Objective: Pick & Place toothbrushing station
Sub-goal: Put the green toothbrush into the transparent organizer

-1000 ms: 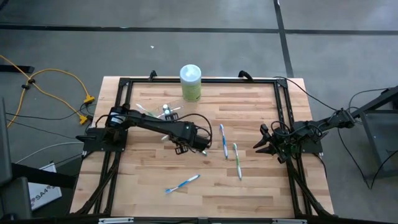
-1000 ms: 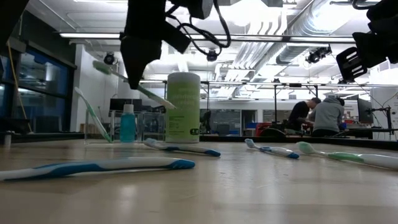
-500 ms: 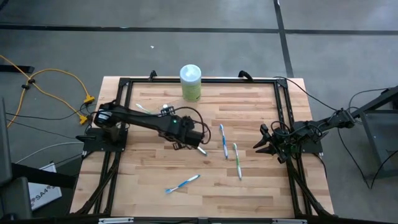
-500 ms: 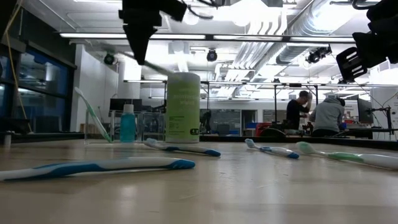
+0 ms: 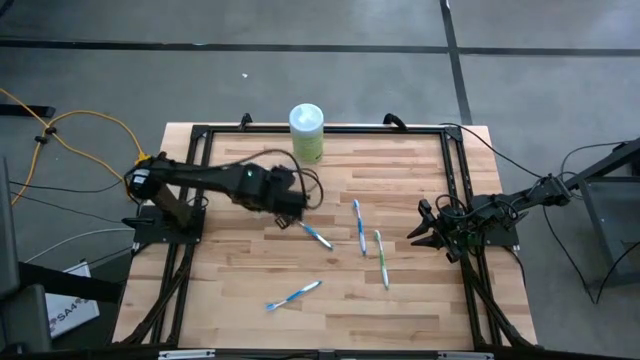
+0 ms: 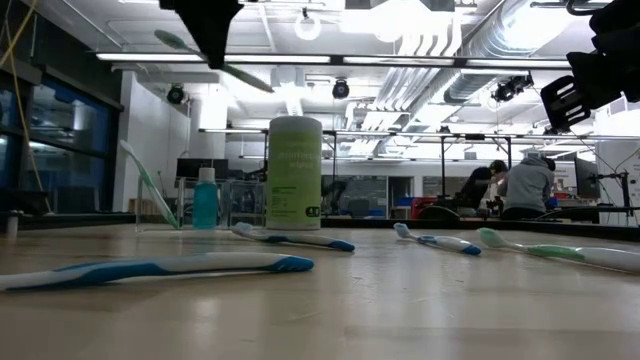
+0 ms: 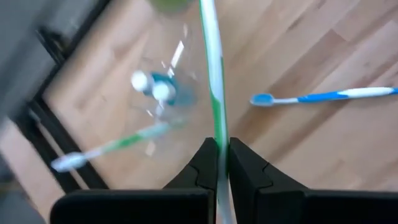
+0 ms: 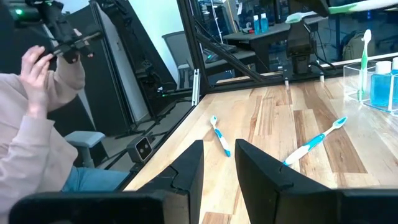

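On the worktop (image 5: 420, 300), four toothbrushes lie loose; the nearest is blue (image 5: 294, 294). The left end effector (image 7: 221, 163) is closed on a green toothbrush (image 7: 211, 74) and has moved back from the middle toward the clear cup (image 7: 163, 93), now raised high but not yet over it. The drop seems next. The right end effector (image 8: 219, 160) waits open at the right edge.

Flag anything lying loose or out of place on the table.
Four toothbrushes lie scattered flat on the wood: three blue ones and a green one. Only one green-accented brush leans in the clear cup. The left hand holds a green toothbrush in the air, short of that cup.
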